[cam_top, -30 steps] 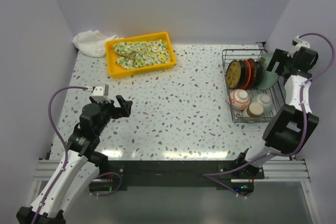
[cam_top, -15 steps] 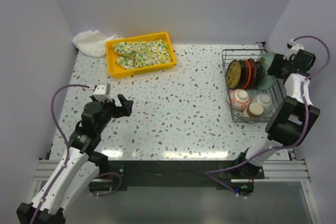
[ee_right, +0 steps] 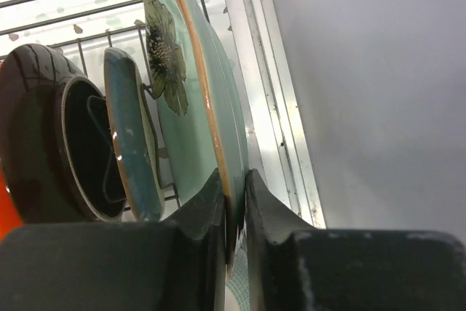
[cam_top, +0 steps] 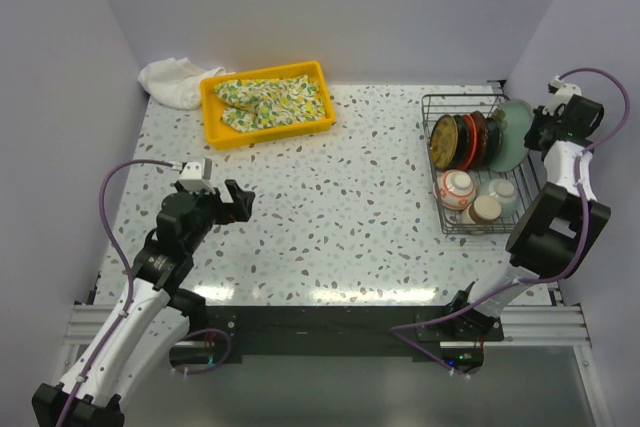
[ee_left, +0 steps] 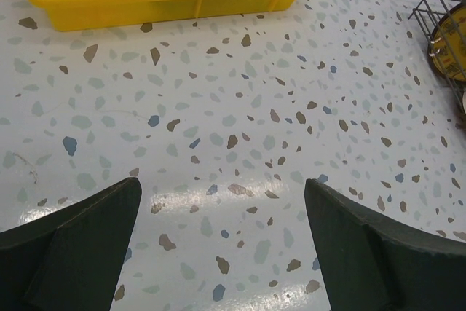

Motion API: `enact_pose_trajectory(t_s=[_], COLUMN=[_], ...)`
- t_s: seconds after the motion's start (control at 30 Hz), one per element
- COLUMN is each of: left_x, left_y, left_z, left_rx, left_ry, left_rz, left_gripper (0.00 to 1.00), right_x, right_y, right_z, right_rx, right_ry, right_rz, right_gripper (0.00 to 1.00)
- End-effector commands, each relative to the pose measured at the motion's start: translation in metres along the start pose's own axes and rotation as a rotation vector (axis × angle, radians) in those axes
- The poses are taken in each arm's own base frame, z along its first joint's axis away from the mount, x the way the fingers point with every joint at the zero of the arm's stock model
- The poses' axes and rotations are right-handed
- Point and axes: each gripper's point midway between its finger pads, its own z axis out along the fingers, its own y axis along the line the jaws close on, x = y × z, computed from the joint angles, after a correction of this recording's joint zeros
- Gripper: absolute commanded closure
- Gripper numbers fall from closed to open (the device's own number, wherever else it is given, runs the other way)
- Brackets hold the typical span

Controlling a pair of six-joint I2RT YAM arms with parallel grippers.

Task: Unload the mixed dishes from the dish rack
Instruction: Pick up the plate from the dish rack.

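The dish rack stands at the table's right edge. Upright in its back half are a brown-yellow plate, a black-red bowl and a pale green plate. A red-patterned white bowl, a tan cup and a celadon bowl lie in the front half. My right gripper is shut on the rim of the pale green plate, its fingers pinching the edge. My left gripper hangs open over bare table, far from the rack.
A yellow tray holding a floral cloth sits at the back left, with a white towel beside it. The right wall stands close behind the rack and the right arm. The rack's corner shows in the left wrist view.
The right gripper has gone from open to shut on the pale green plate's rim, after shifting slightly down and away from the wall. The left arm has barely moved.
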Motion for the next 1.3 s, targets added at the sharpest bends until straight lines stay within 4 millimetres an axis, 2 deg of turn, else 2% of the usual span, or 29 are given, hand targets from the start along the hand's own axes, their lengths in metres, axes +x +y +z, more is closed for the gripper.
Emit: enact_pose_trajectory(t_s=[0.0, 0.2, 0.23, 0.3, 0.33, 0.37, 0.53, 0.7, 0.87, 1.03, 1.27], left_x=[-0.015, -0.016, -0.017, -0.017, -0.017, -0.017, -0.018, -0.018, -0.018, -0.016, -0.013], left_y=[-0.006, -0.006, -0.006, -0.006, -0.006, -0.006, -0.006, -0.007, -0.008, -0.01, -0.012], left_z=[0.001, 0.0, -0.001, -0.001, -0.002, -0.002, -0.002, -0.003, -0.003, -0.004, -0.003], left_rx=[0.031, 0.034, 0.035, 0.034, 0.034, 0.034, 0.035, 0.038, 0.043, 0.05, 0.06], left_ry=[-0.06, -0.068, -0.071, -0.072, -0.073, -0.073, -0.081, -0.083, -0.083, -0.077, -0.064], left_rz=[0.017, 0.017, 0.015, 0.015, 0.014, 0.014, 0.012, 0.009, 0.008, 0.007, 0.004], left_gripper=[0.0, 0.0, 0.0, 0.0, 0.0, 0.0, 0.0, 0.0, 0.0, 0.0, 0.0], right_x=[-0.048, -0.073, -0.08, -0.087, -0.093, -0.098, -0.116, -0.123, -0.127, -0.136, -0.15], right_y=[0.017, 0.01, 0.004, 0.008, 0.001, 0.007, 0.001, -0.009, -0.007, -0.008, 0.013], right_z=[-0.026, -0.049, -0.055, -0.06, -0.065, -0.07, -0.093, -0.122, -0.143, -0.172, -0.201], right_rx=[-0.044, 0.043, 0.096, 0.129, 0.189, 0.196, 0.322, 0.443, 0.501, 0.536, 0.465], right_ry=[-0.154, -0.235, -0.256, -0.28, -0.296, -0.312, -0.385, -0.423, -0.463, -0.524, -0.613], right_rz=[-0.015, -0.041, -0.051, -0.098, -0.109, -0.13, -0.173, -0.232, -0.257, -0.24, -0.179], right_gripper=[0.98, 1.0, 1.0, 1.0, 1.0, 1.0, 1.0, 1.0, 1.0, 1.0, 1.0])
